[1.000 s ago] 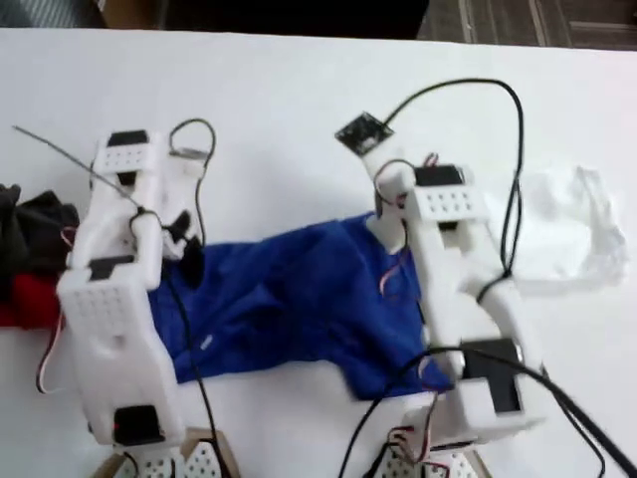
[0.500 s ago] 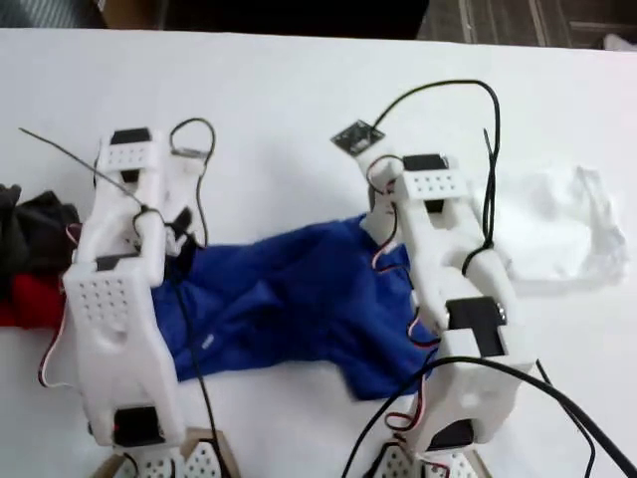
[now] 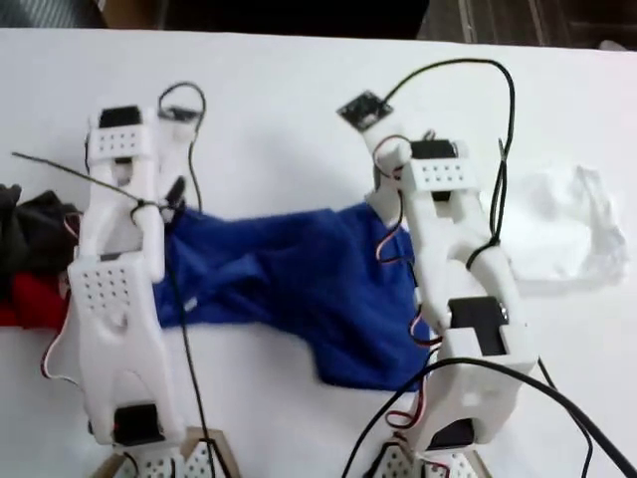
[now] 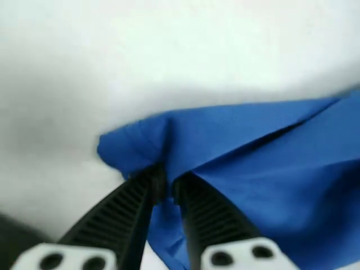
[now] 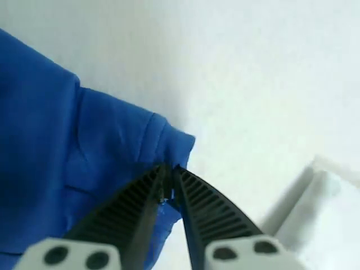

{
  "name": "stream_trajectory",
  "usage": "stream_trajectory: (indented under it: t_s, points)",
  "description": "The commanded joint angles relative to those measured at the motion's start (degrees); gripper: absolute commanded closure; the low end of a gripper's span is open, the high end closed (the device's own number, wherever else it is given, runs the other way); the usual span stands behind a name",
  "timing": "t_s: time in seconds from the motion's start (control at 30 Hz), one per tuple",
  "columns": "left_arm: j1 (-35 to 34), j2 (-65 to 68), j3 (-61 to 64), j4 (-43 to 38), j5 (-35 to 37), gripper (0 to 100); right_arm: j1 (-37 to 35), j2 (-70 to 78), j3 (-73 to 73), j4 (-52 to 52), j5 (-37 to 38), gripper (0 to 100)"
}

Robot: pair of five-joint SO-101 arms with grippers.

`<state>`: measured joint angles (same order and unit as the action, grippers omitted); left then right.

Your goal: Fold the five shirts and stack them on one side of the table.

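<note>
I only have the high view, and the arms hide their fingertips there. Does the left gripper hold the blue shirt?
Observer: Yes, the left gripper is shut on a bunched edge of the blue shirt.
Operator: And the right one?
Observer: The right gripper is shut on a corner of the same shirt.
Operator: Anything near that corner?
Observer: A white cloth lies beside it, apart from the blue fabric, with bare table between.

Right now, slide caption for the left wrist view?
Left hand shut on a bunched edge of the blue shirt, white table beyond.
</note>
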<state>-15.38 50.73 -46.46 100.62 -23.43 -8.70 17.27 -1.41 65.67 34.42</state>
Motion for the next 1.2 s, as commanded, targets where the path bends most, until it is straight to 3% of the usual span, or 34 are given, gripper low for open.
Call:
stream_trajectory:
  t_s: [0.0, 0.17, 0.3, 0.4, 0.53, 0.6, 1.17]
  points:
    - [-0.8, -0.7, -6.0, -0.9, -1.8, 97, 0.0, 0.1, -5.9, -0.7, 0.1, 97.8]
    - [-0.7, -0.7, -8.6, -2.8, -1.8, 97, 0.1, 5.3, -11.9, 0.0, 0.0, 97.8]
    - [0.1, -0.7, -8.0, 0.4, -3.1, 96, 0.0, 7.3, -14.6, 5.0, -0.4, 97.8]
    - [-0.4, -0.8, -7.9, 1.3, -5.9, 89, -0.4, 7.3, -14.9, 8.9, -0.4, 96.6]
    - [-2.3, -0.7, -7.9, 1.4, -6.2, 76, -0.3, 8.0, -13.3, 11.0, -0.4, 83.5]
    - [-2.7, -0.7, -7.9, 1.4, -6.2, 76, -0.6, 8.0, -12.1, 11.0, -0.1, 80.0]
    - [-2.2, -0.7, -6.4, 1.4, -5.9, 77, -2.7, 17.2, -11.8, 8.7, -0.4, 84.1]
